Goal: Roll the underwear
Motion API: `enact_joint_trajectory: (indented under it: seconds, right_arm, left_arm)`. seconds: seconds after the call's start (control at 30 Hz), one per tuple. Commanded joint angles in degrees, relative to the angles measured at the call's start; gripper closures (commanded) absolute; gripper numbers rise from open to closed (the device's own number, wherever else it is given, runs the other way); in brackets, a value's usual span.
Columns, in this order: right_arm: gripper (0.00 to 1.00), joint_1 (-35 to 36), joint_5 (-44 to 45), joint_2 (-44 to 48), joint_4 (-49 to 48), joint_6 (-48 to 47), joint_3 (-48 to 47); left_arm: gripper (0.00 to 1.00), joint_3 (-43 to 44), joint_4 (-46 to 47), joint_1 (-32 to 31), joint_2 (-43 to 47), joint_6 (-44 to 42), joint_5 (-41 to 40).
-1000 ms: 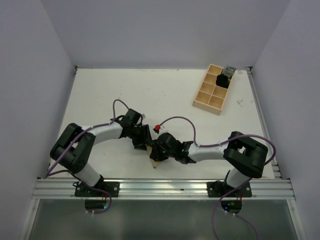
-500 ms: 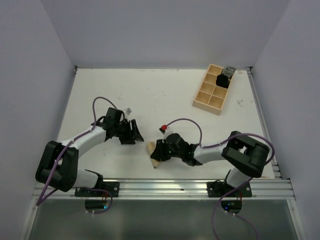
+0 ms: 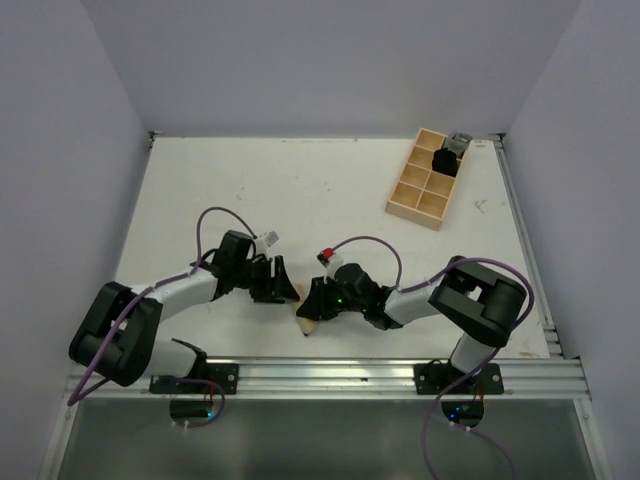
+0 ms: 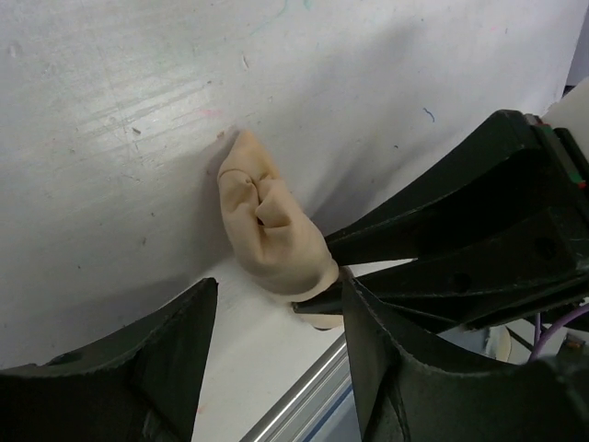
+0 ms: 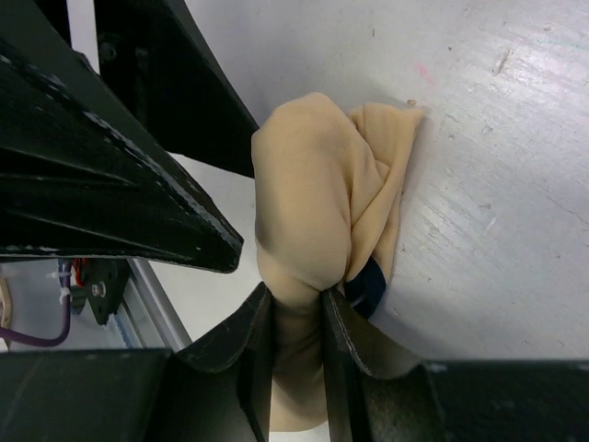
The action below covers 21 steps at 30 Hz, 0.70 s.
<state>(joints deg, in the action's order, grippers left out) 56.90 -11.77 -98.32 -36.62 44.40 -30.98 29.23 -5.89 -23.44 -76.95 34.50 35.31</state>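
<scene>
The underwear [image 3: 307, 322] is a bunched tan-beige roll lying on the white table near the front edge. It shows in the left wrist view [image 4: 271, 226] and in the right wrist view [image 5: 313, 203], where a bit of dark trim peeks out low on its right. My right gripper [image 3: 318, 300] is shut on one end of the roll [image 5: 296, 318], its fingers pinching the fabric. My left gripper [image 3: 286, 288] is open and empty, just left of the roll [image 4: 276, 322], with the right gripper's black fingers [image 4: 442, 230] close in front of it.
A light wooden compartment tray [image 3: 428, 180] stands at the back right with a dark object in one cell. The metal rail [image 3: 320, 375] runs along the table's front edge, close to the roll. Grey walls enclose the table.
My left gripper moved away to the left, then came back right toward the roll, still open. My right gripper stays shut on the underwear and has shifted slightly.
</scene>
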Motion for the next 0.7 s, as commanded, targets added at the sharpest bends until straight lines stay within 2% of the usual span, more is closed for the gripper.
enact_joint_trajectory:
  seconds: [0.0, 0.2, 0.67]
  right_arm:
    - [0.79, -0.04, -0.45, -3.37, 10.34, -0.81, 2.68]
    - [0.74, -0.13, -0.71, -3.37, 13.67, -2.04, 0.84]
    - [0.55, -0.21, 5.09, 3.49, 28.96, -6.52, -4.61]
  left_arm:
    - [0.40, -0.67, 3.61, -0.90, -1.79, -2.16, 0.21]
    - [0.47, 1.44, 0.88, -2.75, -7.85, -2.95, -3.66]
    - [0.47, 4.25, -0.26, -5.74, -14.63, -0.84, -8.59]
